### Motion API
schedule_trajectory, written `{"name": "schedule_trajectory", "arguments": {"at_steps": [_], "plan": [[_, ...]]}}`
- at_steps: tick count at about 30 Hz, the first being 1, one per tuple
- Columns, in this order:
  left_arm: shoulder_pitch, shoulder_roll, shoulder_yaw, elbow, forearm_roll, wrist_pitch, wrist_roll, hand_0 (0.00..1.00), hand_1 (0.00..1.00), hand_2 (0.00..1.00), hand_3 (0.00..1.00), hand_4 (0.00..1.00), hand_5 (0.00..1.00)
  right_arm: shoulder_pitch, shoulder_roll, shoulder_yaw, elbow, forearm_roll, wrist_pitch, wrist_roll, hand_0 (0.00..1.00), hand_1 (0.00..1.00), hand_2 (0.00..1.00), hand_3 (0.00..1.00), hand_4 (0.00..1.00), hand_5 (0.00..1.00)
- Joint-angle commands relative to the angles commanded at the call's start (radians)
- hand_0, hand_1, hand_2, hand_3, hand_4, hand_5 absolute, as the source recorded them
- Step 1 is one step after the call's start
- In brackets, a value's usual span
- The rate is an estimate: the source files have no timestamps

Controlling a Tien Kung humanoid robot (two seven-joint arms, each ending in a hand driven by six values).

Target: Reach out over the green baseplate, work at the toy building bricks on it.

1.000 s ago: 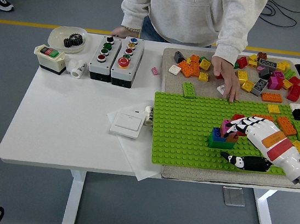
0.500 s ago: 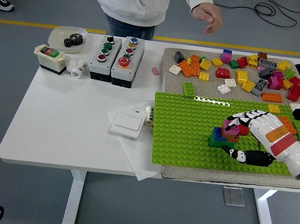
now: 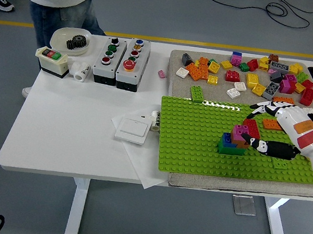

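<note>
White table [image 3: 75, 123] is seen carrying the green baseplate [image 3: 200, 137] toward its right side. On the baseplate a small brick stack [image 3: 235, 140] of green, blue, magenta and red is seated. The right hand [image 3: 281, 130] is held just right of the stack, fingers spread, thumb tip beside it, nothing grasped. Loose bricks [image 3: 248, 74] are scattered behind. No legible writing is noted.

A single head view looks from high on the robot's side, forward and down over the table [image 3: 67, 140]. The near edge lies low in the frame, the grey floor beyond the far edge; the baseplate [image 3: 194, 139] sits right of centre.
</note>
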Motion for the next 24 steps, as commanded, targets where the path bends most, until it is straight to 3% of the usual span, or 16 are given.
{"name": "schedule_trajectory", "arguments": {"at_steps": [1, 6, 7, 12, 13, 18, 19, 24], "plan": [[0.000, 0.000, -0.001, 0.000, 0.000, 0.000, 0.000, 0.748, 0.741, 0.706, 0.596, 0.666, 0.605, 0.002, 0.000, 0.013, -0.007, 0.018, 0.009, -0.013, 0.738, 0.707, 0.743, 0.650, 0.815, 0.534], [0.000, 0.000, 0.000, 0.000, -0.001, -0.001, -0.001, 0.748, 0.741, 0.706, 0.596, 0.666, 0.605, 0.010, 0.001, 0.058, -0.050, 0.073, 0.055, -0.080, 0.738, 0.707, 0.743, 0.650, 0.815, 0.534], [-0.001, 0.000, 0.000, 0.000, -0.002, -0.001, -0.001, 0.748, 0.741, 0.706, 0.596, 0.666, 0.605, 0.012, 0.002, 0.067, -0.064, 0.095, 0.065, -0.093, 0.771, 0.745, 0.788, 0.790, 0.832, 0.518], [0.001, 0.000, 0.000, 0.000, -0.002, 0.000, 0.001, 0.748, 0.741, 0.706, 0.596, 0.666, 0.605, 0.004, 0.010, 0.095, -0.103, 0.235, 0.104, -0.107, 0.771, 0.745, 0.788, 0.790, 0.832, 0.518], [0.001, 0.000, 0.000, 0.000, -0.002, 0.000, 0.001, 0.749, 0.739, 0.707, 0.596, 0.666, 0.605, 0.003, 0.011, 0.097, -0.104, 0.261, 0.108, -0.106, 0.783, 0.762, 0.807, 0.832, 0.847, 0.516], [0.004, -0.001, 0.004, 0.000, -0.008, 0.002, 0.001, 0.749, 0.739, 0.707, 0.596, 0.666, 0.605, -0.021, 0.022, 0.131, -0.086, 0.466, 0.192, -0.088, 0.783, 0.762, 0.807, 0.832, 0.847, 0.516], [0.005, -0.002, 0.004, 0.000, -0.008, 0.002, 0.001, 0.754, 0.739, 0.707, 0.596, 0.666, 0.607, -0.029, 0.025, 0.145, -0.073, 0.511, 0.218, -0.103, 0.794, 0.767, 0.812, 0.828, 0.918, 0.637], [0.010, -0.002, 0.006, 0.000, -0.008, 0.003, 0.000, 0.754, 0.739, 0.707, 0.596, 0.666, 0.607, -0.051, 0.038, 0.205, -0.040, 0.719, 0.324, -0.179, 0.794, 0.767, 0.812, 0.828, 0.918, 0.637]]}}
